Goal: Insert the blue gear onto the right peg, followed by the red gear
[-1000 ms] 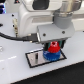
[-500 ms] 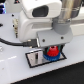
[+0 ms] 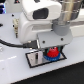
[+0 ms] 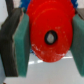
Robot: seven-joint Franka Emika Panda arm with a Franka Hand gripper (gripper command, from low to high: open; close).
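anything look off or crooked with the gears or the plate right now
Nothing stands out. The red gear sits squarely between the jaws of the gripper, just above the blue gear on the grey plate. Whether it is lined up on the peg is hidden.

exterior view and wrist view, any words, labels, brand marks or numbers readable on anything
No readable text in either view.
Round red plastic gear: plain, no marking.
Gripper pads: plain, no marking.
Grey rectangular black-rimmed plate: no label visible.
White arm housing: too blurred to tell any marking.
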